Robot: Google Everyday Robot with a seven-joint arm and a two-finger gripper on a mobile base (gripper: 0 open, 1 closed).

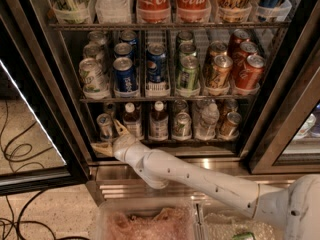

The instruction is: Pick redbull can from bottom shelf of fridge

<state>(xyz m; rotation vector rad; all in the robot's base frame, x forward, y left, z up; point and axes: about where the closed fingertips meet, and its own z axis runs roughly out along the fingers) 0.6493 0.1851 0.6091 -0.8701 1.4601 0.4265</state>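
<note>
Low in the fridge (59,115), at the bottom shelf's (200,140) left end, the upright redbull can (105,126) stands just up-left of the gripper (111,138), which is spread wide and empty.

This looks like a drinks corner in an office or a test lab. A glass-door display fridge (281,109) holds wire shelves (165,27) full of cans (125,74) and bottles (159,120), and loose black cables (21,148) lie on the speckled floor (55,209) at the left. The gripper (109,138), its fingers spread, is at the left end of the bottom shelf (165,140).
</note>
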